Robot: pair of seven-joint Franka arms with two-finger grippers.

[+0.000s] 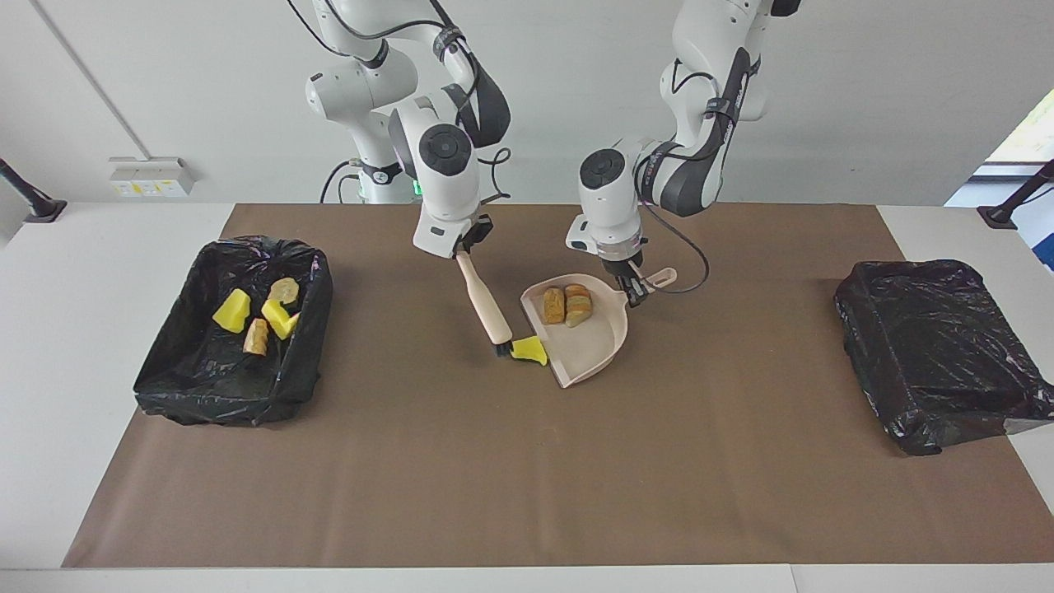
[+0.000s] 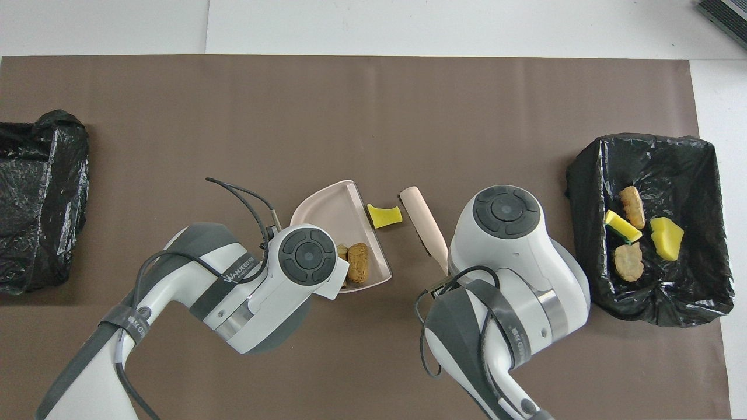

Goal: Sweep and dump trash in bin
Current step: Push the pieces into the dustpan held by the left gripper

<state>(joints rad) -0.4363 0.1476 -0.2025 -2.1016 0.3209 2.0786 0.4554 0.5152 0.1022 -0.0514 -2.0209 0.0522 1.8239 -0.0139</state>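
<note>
Nudging the last sponge chunk (image 1: pixel 528 352), light, squashy and bouncy: my right tool (image 1: pixel 464 249) clenches the brush (image 1: pixel 486 305) handle, my left tool (image 1: pixel 632 290) the dustpan (image 1: pixel 589 350) handle, chunk at the pan's three o'clock.

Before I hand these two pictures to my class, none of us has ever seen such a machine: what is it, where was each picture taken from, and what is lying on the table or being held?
These are two robot arms at a table, each ending in a two-finger gripper. One picture faces the robots from across the table; the other looks down from above their own end.

The right gripper is shut on a brush, tilted, its bristles down beside a yellow sponge chunk on the brown mat. The left gripper is shut on the handle of a pink dustpan, which holds two brown bread-like pieces.

At the right arm's end, a black-lined bin already holds four scraps. At the left arm's end lies another black-lined bin.
</note>
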